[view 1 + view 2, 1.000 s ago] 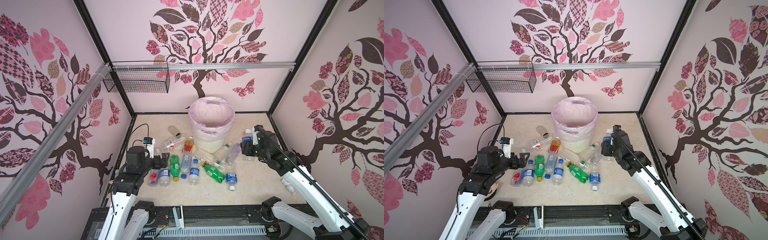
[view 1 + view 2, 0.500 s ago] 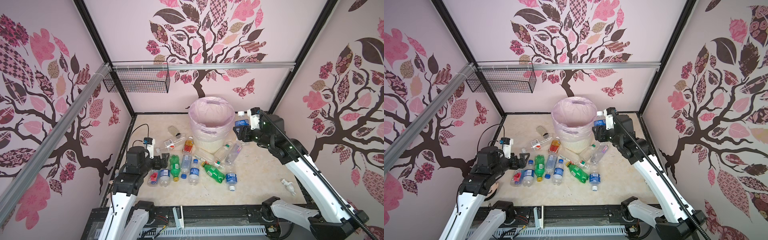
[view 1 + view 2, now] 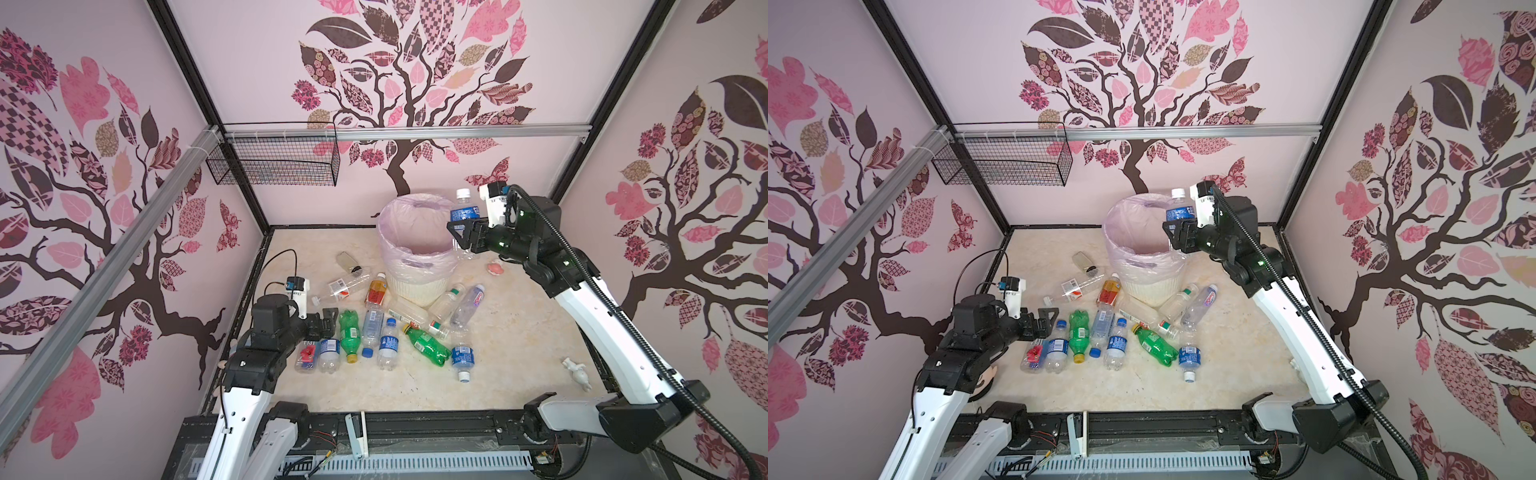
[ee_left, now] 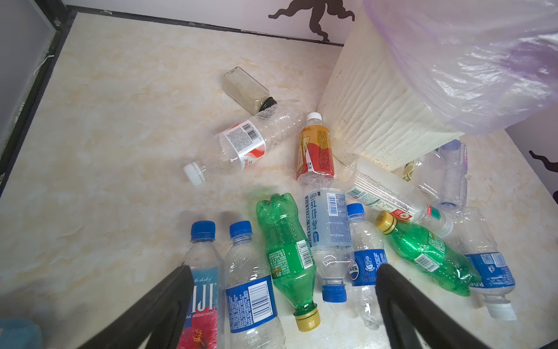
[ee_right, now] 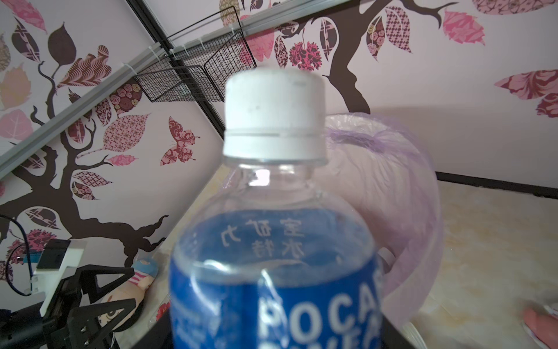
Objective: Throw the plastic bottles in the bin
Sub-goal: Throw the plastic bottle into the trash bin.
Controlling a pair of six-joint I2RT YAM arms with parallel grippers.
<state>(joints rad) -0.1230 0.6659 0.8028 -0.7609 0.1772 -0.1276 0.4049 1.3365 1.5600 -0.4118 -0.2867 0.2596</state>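
**Right gripper holds a bottle up at the bin's rim**

The right gripper point(image 3: 464, 228) is clamped on a clear, blue-labelled bottle point(image 3: 462, 212). The bottle's white cap is uppermost, and it is raised level with the rim of the bin point(image 3: 419, 286), on the bin's right side. In both top views the gripper covers the bottle's lower half. From those angles I cannot tell whether the bottle is over the mouth or just outside it. In the right wrist view the bottle point(image 5: 271, 241) fills the middle of the frame, blurred and cut off below. The jaws show only as dark slivers beneath it, with the pink-bagged bin behind.

The left gripper point(image 4: 283, 269) hangs spread wide and empty above the near-left end of the plastic bottles point(image 3: 374, 328). These lie loose on the table point(image 3: 519, 353) in front of the bin. In the left wrist view the frame's edge cuts the gripper off. Several clear bottles overlap against the bin's base and are hard to tell apart.
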